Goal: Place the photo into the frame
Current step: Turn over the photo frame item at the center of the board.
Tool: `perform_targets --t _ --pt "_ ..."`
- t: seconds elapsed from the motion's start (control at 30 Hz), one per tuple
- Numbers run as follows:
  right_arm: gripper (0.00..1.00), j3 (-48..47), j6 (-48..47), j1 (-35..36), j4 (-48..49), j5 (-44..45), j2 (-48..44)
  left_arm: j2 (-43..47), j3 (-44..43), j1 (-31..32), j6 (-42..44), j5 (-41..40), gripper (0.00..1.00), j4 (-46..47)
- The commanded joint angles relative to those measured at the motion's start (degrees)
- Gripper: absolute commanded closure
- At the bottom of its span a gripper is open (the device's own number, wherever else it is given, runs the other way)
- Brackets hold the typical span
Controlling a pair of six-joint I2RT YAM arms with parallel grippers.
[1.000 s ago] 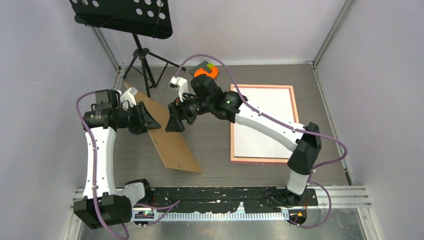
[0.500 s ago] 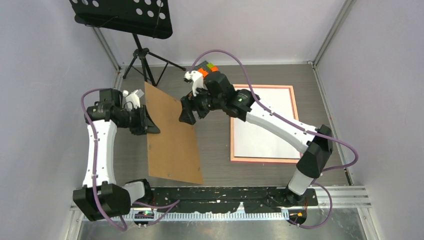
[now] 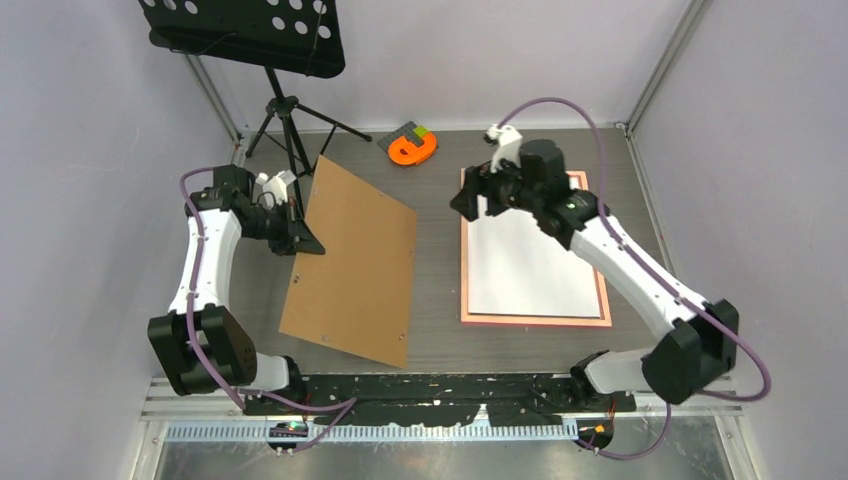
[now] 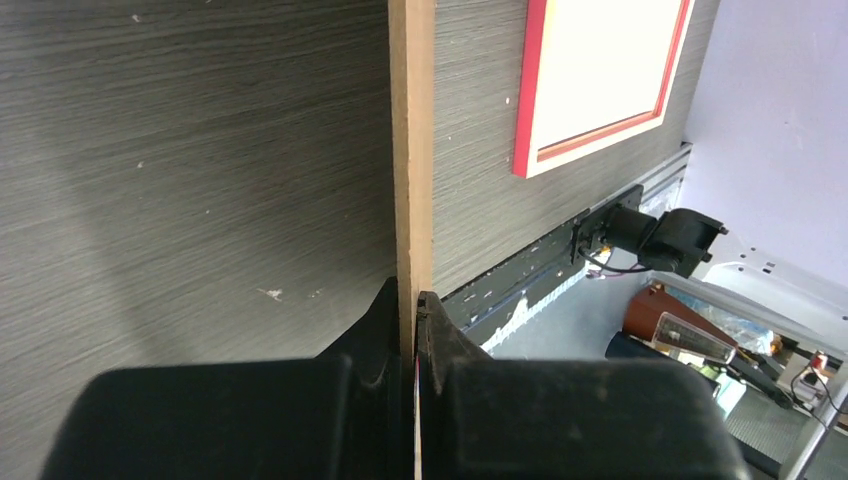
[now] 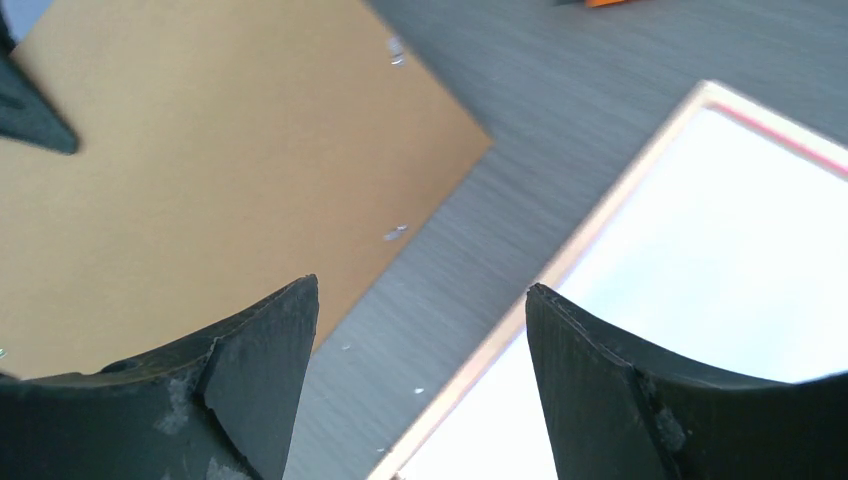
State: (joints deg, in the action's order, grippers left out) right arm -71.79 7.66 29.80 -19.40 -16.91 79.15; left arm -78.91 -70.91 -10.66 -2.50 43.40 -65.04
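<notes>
From above, your left claw (image 3: 305,245) is pinching the left edge of the brown backing board (image 3: 352,265), which is held up left of centre off the surface (image 3: 435,260), well apart from the frame (image 3: 530,320). The frame lies flat on the right with a white sheet (image 3: 520,265) filling it. No seascape shows in any view, so you cannot tell whether that white face is the photo turned picture-down. Your right claw (image 3: 467,207) hangs spread and empty over the frame's far-left corner. An orange roll (image 3: 412,148) and a music stand (image 3: 283,105) sit at the far side, clear of the work. The left wrist view shows the board edge-on (image 4: 411,150), the jaws pressed tight on it, and one frame corner (image 4: 530,90) beyond. The right wrist view shows wide-spread fingers (image 5: 270,340) over the strip of bare surface between the board and the frame's rim (image 5: 560,260). The step in hand looks like handling the backing. If the print is seated, next carry the board over and lower it square inside the rim, but your right arm (image 3: 640,275) crosses the frame and should clear first.
</notes>
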Motion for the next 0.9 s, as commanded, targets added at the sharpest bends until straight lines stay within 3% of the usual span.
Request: perform_targets --t 0.0,0.2,0.37,0.6,0.87 --pt "0.18 6.3 -3.6 -6.6 5.7 2.4 -9.3 -1.1 -1.2 -0.2 1.8 1.2 1.0 4.8" --pt "0.18 14.9 -5.1 -17.5 5.5 5.1 -18.6 -1.4 -1.0 -0.3 4.3 0.1 1.0 5.8" --pt "0.19 19.9 -4.8 -29.8 3.0 3.0 -19.9 0.4 0.4 -0.2 4.8 1.6 1.0 7.5" --pt "0.22 21.0 -9.5 -41.6 -1.7 3.0 -13.6 3.7 3.3 -0.2 4.5 3.5 1.0 10.3" --pt "0.29 16.2 -16.6 -47.9 -5.0 4.4 -1.1 5.8 4.1 -0.2 5.0 3.9 1.0 10.4"
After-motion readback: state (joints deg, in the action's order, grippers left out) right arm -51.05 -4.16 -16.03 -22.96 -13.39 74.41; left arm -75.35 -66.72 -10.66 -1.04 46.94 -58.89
